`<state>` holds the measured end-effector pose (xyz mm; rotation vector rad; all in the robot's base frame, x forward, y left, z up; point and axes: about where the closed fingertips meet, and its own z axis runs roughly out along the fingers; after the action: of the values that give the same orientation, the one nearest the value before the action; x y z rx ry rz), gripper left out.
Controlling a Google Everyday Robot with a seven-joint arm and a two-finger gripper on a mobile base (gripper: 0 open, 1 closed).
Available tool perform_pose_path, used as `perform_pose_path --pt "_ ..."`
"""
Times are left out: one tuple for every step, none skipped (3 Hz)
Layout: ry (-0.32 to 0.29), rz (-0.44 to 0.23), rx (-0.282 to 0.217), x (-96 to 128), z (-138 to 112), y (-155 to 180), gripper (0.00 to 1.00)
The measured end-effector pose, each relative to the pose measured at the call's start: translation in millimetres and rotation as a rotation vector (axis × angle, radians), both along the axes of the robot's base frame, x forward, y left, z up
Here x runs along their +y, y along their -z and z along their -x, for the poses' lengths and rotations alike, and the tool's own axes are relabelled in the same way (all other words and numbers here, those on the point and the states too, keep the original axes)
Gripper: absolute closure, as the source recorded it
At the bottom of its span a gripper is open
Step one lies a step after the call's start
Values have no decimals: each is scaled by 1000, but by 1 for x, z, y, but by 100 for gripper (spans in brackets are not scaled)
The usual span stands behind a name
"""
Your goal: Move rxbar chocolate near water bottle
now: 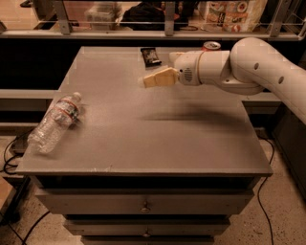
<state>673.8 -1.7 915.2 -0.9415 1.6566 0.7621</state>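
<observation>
The rxbar chocolate [150,56] is a small black wrapped bar lying flat near the far edge of the grey table top [143,129]. The water bottle [54,123] is a clear crinkled bottle with a white cap and a white-and-red label, lying on its side at the table's left edge. My gripper [149,80] reaches in from the right on a white arm [248,67]. Its tan fingers point left and hang above the table, just in front of the bar and a little to its right, not touching it. It holds nothing.
A red Coca-Cola can [211,46] stands at the far right of the table, mostly hidden behind my arm. A shelf with rails and packaged goods [229,9] runs behind the table. Drawers [143,206] lie below the table front. Cables lie on the floor at left.
</observation>
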Motion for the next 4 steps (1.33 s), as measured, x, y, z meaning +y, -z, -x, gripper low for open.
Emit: perform_pose_path --pt "2 2 2 1 -2 1 0" --pt "14 14 3 12 -14 5 0" --pt "35 13 -20 23 -32 6 0" --pt "82 10 -21 32 -48 9 0"
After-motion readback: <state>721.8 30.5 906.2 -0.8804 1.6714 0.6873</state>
